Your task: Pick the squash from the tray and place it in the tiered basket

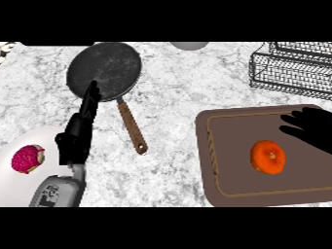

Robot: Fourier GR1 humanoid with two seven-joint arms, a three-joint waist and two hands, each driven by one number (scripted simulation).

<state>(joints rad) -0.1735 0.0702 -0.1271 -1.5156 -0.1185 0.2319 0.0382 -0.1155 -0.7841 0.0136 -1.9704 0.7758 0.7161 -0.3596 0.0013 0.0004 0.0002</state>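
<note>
An orange squash (268, 157) lies near the middle of the brown tray (219, 185) at the right. My right hand (325, 130) hovers over the tray's upper right part, fingers spread and open, just right of and above the squash, apart from it. The black wire tiered basket (298, 68) stands at the counter's far right, beyond the tray. My left hand (79, 131) rests at the left with straight fingers pointing up toward the pan, holding nothing.
A dark frying pan (105, 70) with a brown handle (132, 127) lies at the upper left centre. A pink doughnut (27, 159) sits on a white plate (3, 185) at the lower left. A grey round object (189, 45) peeks in at the top edge.
</note>
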